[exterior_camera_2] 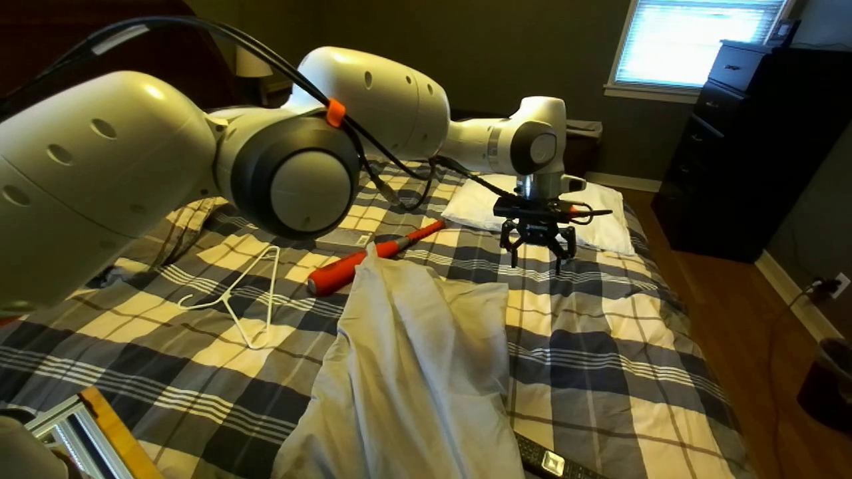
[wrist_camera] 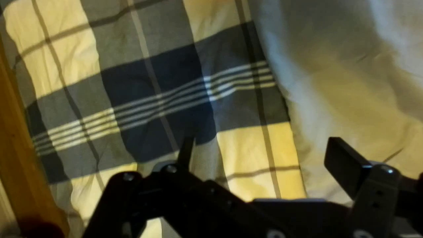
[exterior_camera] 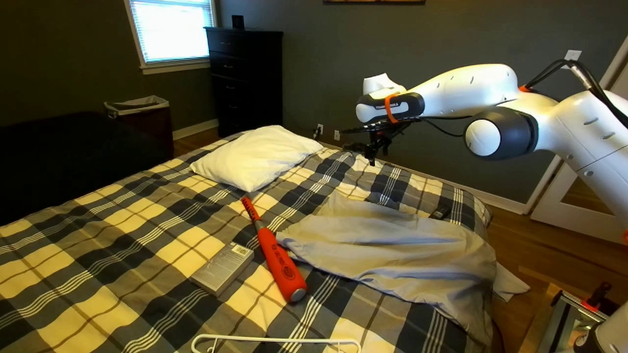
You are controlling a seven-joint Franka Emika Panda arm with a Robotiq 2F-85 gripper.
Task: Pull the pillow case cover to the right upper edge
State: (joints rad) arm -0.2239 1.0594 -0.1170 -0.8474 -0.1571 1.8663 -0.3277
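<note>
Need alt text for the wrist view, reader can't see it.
Open gripper at the bottom, nothing between its fingers, over a plaid bedspread. A wrinkled, pale pillow case cover spreads along the right; a wooden strip runs down the left edge.

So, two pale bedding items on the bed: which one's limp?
The pillow case cover, grey-beige and wrinkled beside the red bat; the white pillow is plump.
</note>
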